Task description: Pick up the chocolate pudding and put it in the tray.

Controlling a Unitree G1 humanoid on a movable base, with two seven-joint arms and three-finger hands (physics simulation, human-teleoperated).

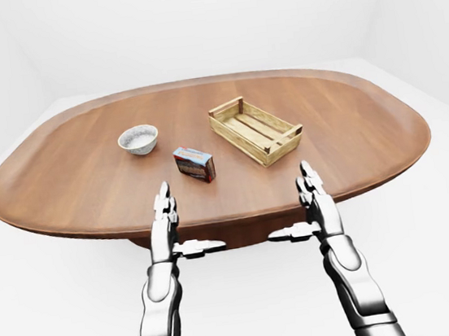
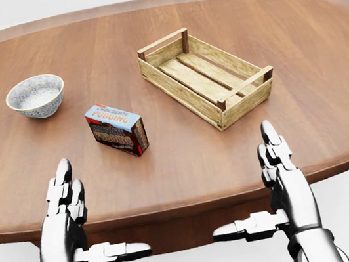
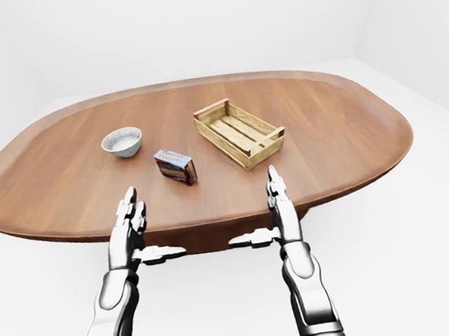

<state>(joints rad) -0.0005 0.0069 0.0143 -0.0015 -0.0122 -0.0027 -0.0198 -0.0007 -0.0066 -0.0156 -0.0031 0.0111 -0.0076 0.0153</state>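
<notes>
Hovering at the table (image 2: 326, 80) edge, both hands splayed, empty: left hand (image 2: 64, 208); right hand (image 2: 280, 170); pudding box (image 2: 116, 129) beside tray (image 2: 152, 74).

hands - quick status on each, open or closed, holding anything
Left hand: open, fingers straight, holding nothing.
Right hand: open, fingers straight, holding nothing.
</notes>
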